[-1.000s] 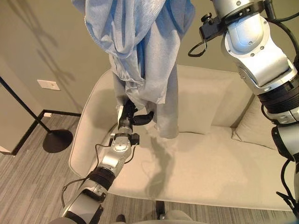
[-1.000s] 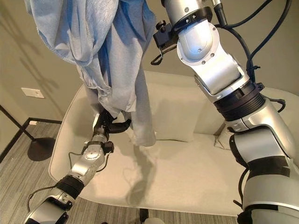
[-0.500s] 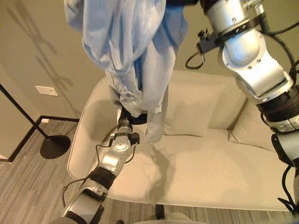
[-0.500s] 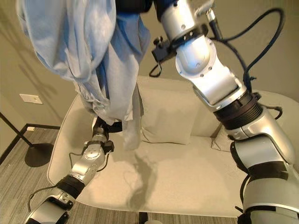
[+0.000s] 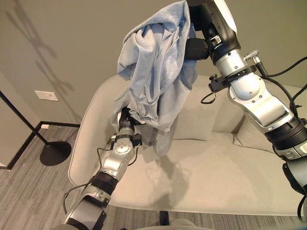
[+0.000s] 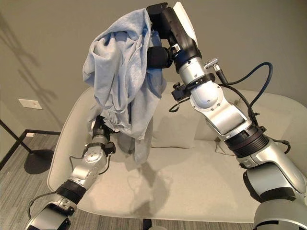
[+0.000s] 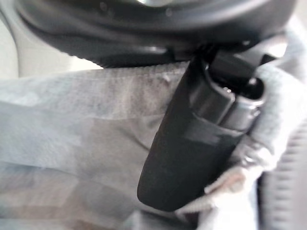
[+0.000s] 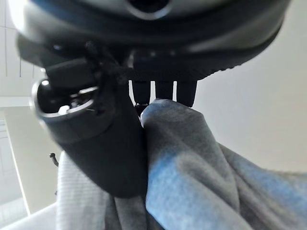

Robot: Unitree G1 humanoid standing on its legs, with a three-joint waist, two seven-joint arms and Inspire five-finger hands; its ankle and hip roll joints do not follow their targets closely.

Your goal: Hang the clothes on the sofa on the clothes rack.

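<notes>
The pale blue garment [image 5: 158, 76] is hanging in the air above the cream sofa [image 5: 220, 177], bunched and crumpled, its top gathered into a peak high against the wall. It's draping down in loose folds, one long flap dangling lowest, hanging close above the seat cushion. The fabric is looking light grey-blue with darker blue showing in the inner folds. The lower bunch is sitting close in front of the sofa's backrest at its left end. Off to the left, the black clothes rack [image 5: 33, 132] is standing on its round base on the floor.
</notes>
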